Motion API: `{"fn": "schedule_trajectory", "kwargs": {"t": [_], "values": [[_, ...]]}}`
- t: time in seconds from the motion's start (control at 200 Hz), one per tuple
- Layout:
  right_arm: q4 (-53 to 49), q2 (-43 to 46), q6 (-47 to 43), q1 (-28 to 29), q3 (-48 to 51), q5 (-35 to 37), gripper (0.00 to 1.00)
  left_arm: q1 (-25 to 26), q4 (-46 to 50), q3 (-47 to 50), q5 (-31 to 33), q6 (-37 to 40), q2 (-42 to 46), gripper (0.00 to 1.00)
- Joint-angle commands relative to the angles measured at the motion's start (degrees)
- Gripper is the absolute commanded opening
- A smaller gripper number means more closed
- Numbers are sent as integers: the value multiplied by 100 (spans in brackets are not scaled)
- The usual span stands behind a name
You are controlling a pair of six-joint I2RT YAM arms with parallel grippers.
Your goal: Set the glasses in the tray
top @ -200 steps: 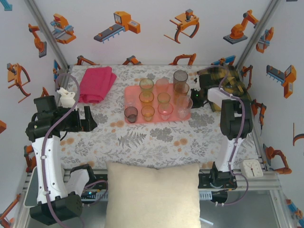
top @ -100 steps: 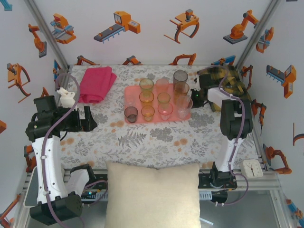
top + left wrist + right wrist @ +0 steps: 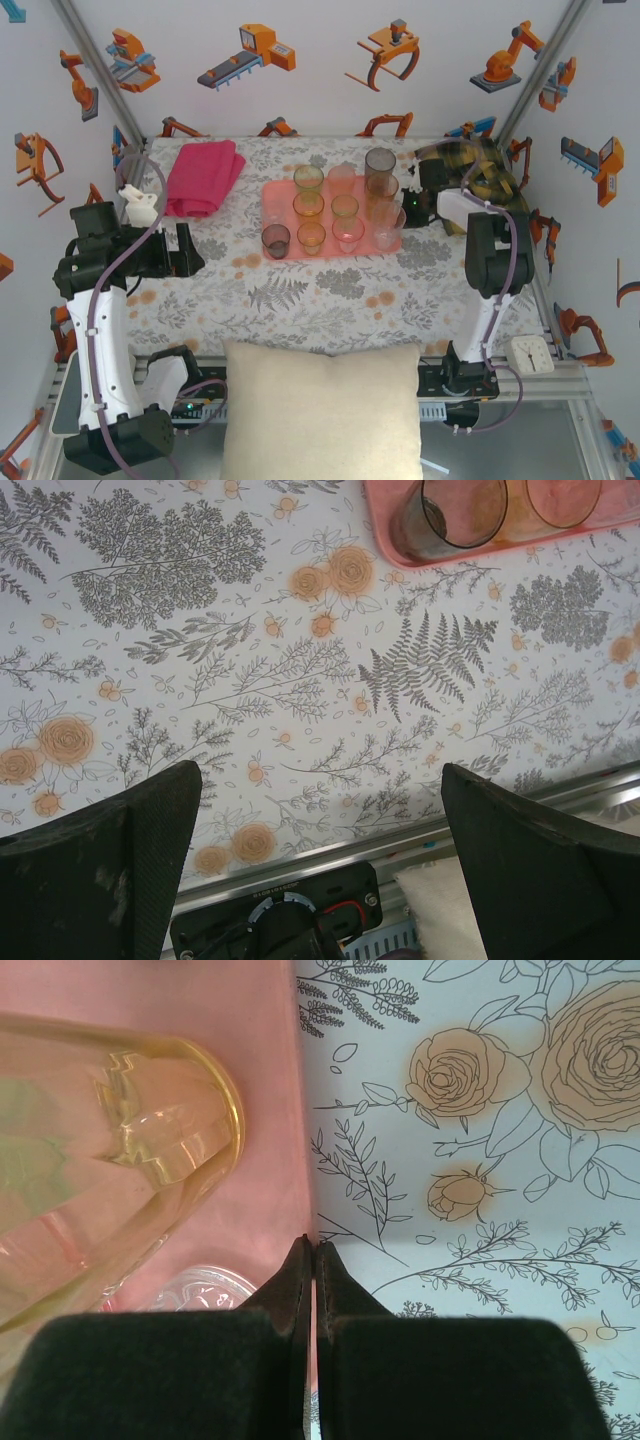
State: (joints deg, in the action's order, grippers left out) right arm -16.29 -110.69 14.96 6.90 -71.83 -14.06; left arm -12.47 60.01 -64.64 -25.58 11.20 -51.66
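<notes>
About ten glasses [image 3: 344, 208], every one in sight, stood upright inside the salmon-pink tray [image 3: 272, 205]. The placing looked done. The right pincer [image 3: 312, 1245] was pressed shut on the tray's right rim, just beside a yellowish tumbler [image 3: 120, 1130]. The left pincer [image 3: 320, 775] gaped wide and empty over the bench [image 3: 330, 290], well to the tray's left. Glasses crowded the tray's right edge, leaving little margin there. The bench nearer than the tray offered free room.
</notes>
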Motion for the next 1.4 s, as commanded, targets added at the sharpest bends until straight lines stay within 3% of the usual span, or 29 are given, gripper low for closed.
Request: {"fn": "schedule_trajectory", "kwargs": {"t": [0.0, 1.312, 1.392], "values": [[-377, 127, 72, 14, 212, 185, 0, -23, 3, -5, -157, -65, 81, 97], [-243, 461, 186, 94, 751, 236, 0, -27, -2, -48, -176, -57, 152, 97], [-261, 453, 176, 93, 691, 288, 6, -19, 33, -120, -114, -15, 117, 97]]}}
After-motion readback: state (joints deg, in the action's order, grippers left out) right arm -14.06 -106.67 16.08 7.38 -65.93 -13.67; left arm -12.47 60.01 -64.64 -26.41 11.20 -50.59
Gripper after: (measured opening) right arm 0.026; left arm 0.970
